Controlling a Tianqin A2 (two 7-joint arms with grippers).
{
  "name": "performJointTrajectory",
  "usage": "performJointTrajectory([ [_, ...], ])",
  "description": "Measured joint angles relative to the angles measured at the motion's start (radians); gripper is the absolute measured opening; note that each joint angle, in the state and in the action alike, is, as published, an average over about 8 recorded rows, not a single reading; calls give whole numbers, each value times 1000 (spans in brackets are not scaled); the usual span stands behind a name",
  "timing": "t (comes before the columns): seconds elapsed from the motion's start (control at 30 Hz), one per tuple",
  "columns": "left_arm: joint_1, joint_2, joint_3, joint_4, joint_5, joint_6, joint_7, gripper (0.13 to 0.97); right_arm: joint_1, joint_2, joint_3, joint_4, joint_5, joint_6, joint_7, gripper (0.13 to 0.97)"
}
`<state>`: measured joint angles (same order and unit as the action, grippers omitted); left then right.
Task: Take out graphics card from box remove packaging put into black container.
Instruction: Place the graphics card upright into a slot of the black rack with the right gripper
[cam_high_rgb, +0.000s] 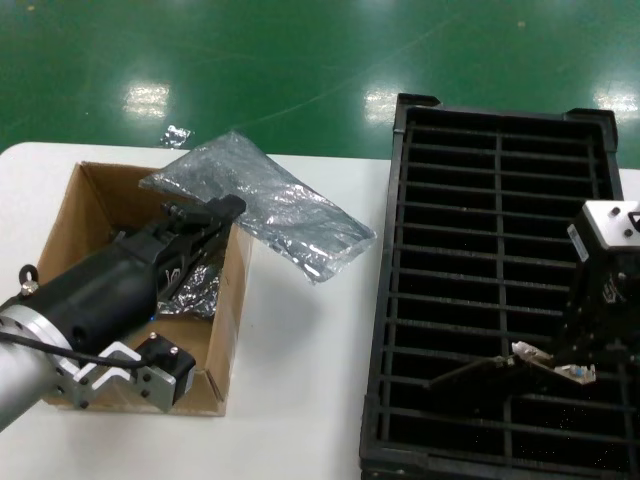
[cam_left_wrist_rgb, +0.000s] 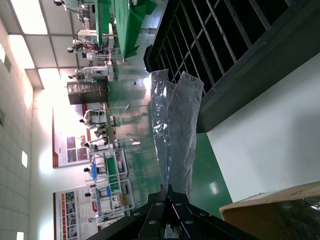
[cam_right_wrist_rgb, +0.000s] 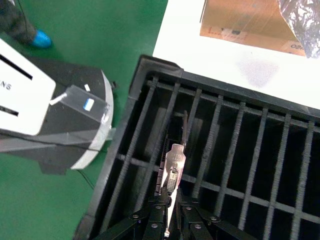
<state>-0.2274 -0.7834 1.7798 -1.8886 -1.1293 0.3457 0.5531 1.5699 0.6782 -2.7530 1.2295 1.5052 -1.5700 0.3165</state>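
- Step in hand, as I read it: seating the graphics card (cam_high_rgb: 505, 368) into a slot of the black container (cam_high_rgb: 497, 140), lower right of the head view
- Right gripper (cam_right_wrist_rgb: 172, 207) clamped on the card's silver bracket, card edge-down between two dividers
- Next move likely calls for lowering straight between the ribs, then releasing
- Left gripper (cam_left_wrist_rgb: 168, 192) closed on an end of the packaging (cam_high_rgb: 262, 205), centre-left of the head view, over the box (cam_high_rgb: 75, 215)
- Bag hangs in the air from the left gripper, above the table (cam_high_rgb: 300, 380); a second crinkled bag lies inside the box
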Motion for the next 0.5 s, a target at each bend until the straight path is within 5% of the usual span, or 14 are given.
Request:
performJointTrajectory([
  [0.5,0,0,0,0,0,0,0,139,-3,-33,0,47,-70,0,-24,131],
])
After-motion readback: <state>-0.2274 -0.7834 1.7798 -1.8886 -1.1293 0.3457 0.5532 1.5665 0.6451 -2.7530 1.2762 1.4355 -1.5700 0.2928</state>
